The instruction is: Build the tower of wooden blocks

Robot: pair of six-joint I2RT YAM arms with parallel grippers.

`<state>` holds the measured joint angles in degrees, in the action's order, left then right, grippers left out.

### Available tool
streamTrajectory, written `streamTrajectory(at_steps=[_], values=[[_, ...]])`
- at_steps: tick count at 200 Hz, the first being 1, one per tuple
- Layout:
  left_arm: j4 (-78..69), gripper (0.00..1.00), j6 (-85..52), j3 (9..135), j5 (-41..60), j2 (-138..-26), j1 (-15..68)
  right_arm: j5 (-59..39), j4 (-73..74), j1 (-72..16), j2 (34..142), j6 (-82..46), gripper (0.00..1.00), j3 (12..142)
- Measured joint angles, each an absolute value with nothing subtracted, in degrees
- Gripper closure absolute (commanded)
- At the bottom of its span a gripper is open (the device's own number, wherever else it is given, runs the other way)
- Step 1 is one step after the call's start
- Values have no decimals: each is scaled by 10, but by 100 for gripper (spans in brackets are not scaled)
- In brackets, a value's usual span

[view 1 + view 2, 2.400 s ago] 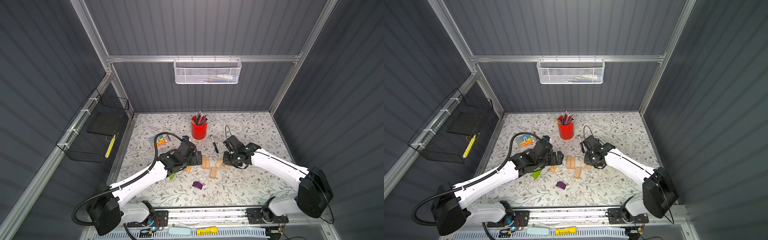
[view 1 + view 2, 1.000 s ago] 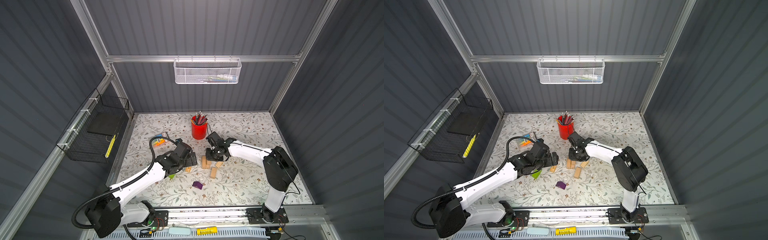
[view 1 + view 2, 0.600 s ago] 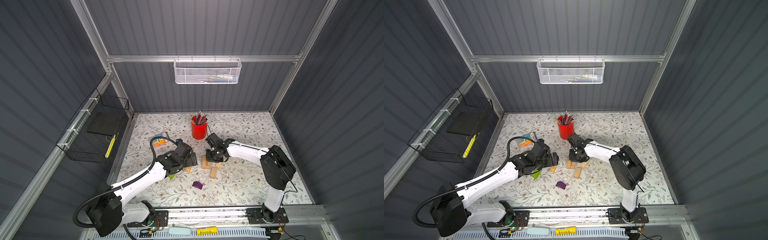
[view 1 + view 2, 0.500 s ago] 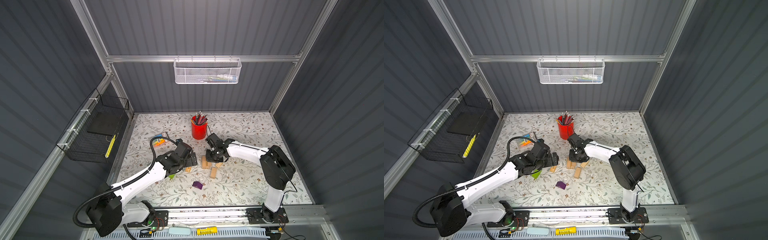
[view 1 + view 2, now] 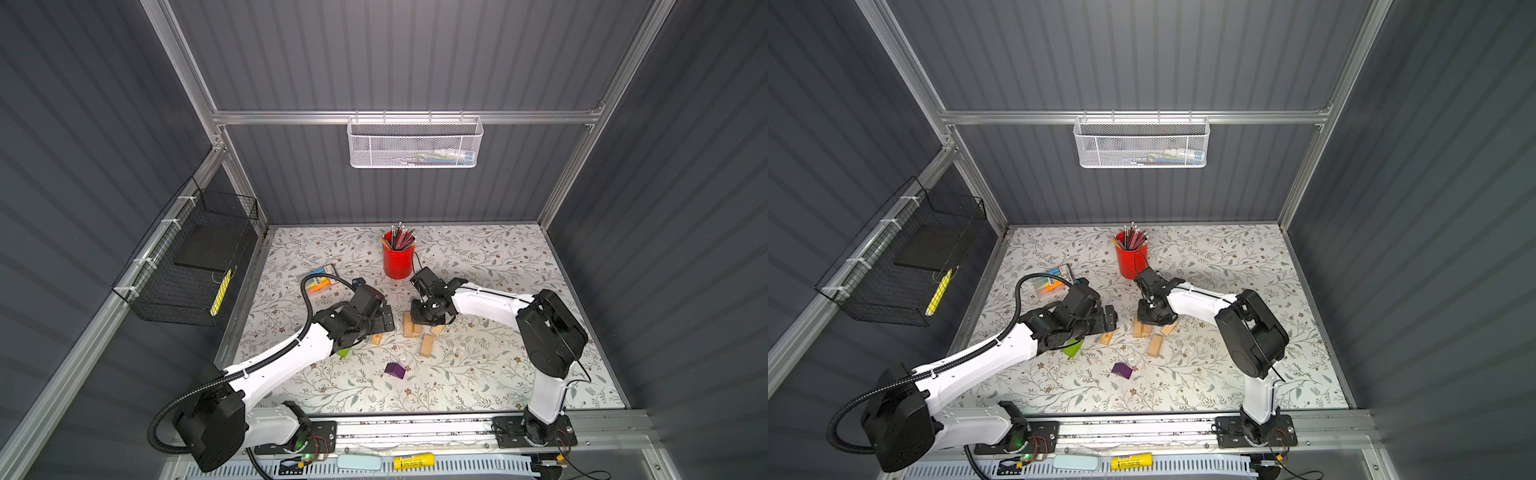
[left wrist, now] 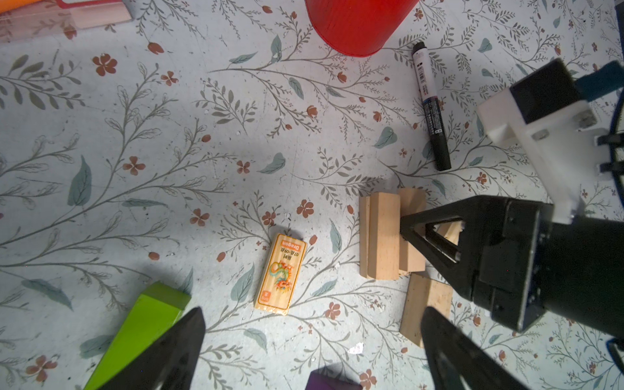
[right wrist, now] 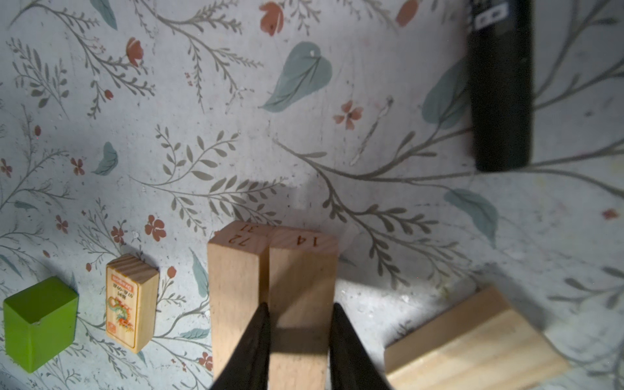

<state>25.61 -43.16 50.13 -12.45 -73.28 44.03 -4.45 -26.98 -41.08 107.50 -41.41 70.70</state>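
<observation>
The wood block tower (image 5: 409, 324) (image 5: 1142, 328) is a low cluster of pale tan wood blocks pressed side by side in mid-table. My right gripper (image 7: 300, 307) (image 5: 424, 318) is shut on its tan block marked 14 (image 7: 302, 270), which rests against the block marked 72 (image 7: 236, 287). My left gripper (image 6: 312, 314) (image 5: 384, 322) hangs open and empty just left of the cluster. A printed tan block (image 6: 282, 273), a lime-green block (image 6: 145, 324) (image 5: 344, 353) and a purple block (image 5: 395, 370) lie loose. Two tan blocks (image 5: 427, 345) (image 5: 437, 330) lie by the cluster.
A red pencil cup (image 5: 398, 259) stands behind the cluster. A black marker (image 6: 430, 108) lies between the cup and the blocks. A clear case with orange items (image 5: 320, 282) lies at the back left. Wire baskets hang on the left and back walls.
Since the earliest frames my right gripper has swung left onto the tan cluster with its block. Over the last second both arms have hardly moved.
</observation>
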Motion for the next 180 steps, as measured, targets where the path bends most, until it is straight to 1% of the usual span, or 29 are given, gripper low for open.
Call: streamTrajectory(at_steps=[67, 123, 180], values=[[256, 1, -432, 501, -124, -733, 438, -47, -270, -411, 1075, -416, 65, 707], [256, 0, -432, 501, -124, -733, 438, -47, -275, -411, 1068, -418, 65, 707], [250, 1, -431, 501, -117, -734, 437, -51, -281, -409, 1015, -418, 65, 692]])
